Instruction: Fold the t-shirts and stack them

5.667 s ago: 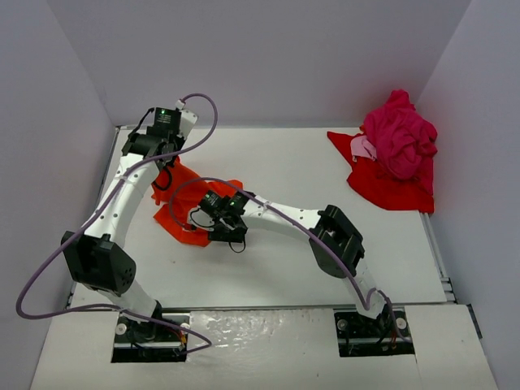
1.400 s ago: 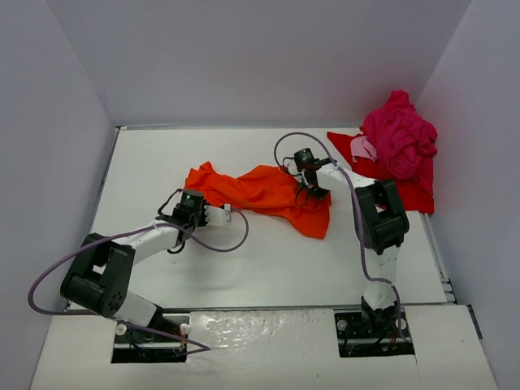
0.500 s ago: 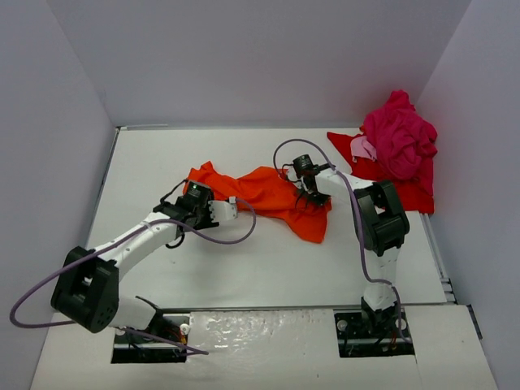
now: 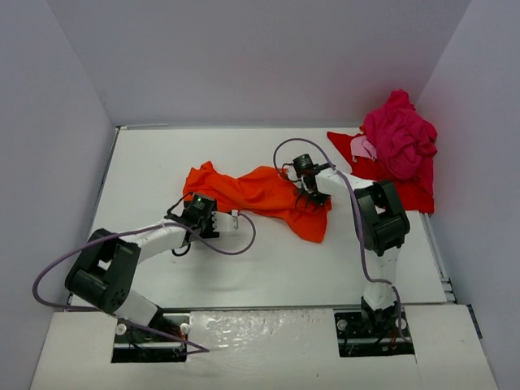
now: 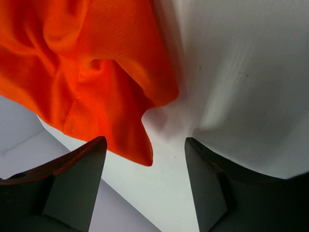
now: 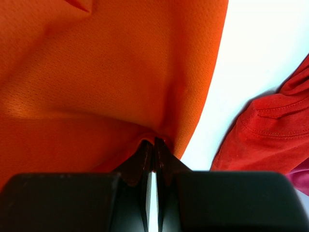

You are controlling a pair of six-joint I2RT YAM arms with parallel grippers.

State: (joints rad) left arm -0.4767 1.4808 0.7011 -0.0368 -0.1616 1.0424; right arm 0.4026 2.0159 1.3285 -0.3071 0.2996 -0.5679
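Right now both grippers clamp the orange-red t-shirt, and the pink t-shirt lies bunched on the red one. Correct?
Not both. Only the right gripper is clamped on the orange-red t-shirt; the left wrist view shows the left gripper open, gripping nothing. The pink t-shirt does lie bunched on the red t-shirt.

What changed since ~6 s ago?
The orange shirt went from a crumpled heap at left to stretched across the middle. The right gripper dragged one end rightward, shut on it. The left gripper pulled back nearer, open by the shirt's left edge. The pink shirt and red shirt at far right stayed put.
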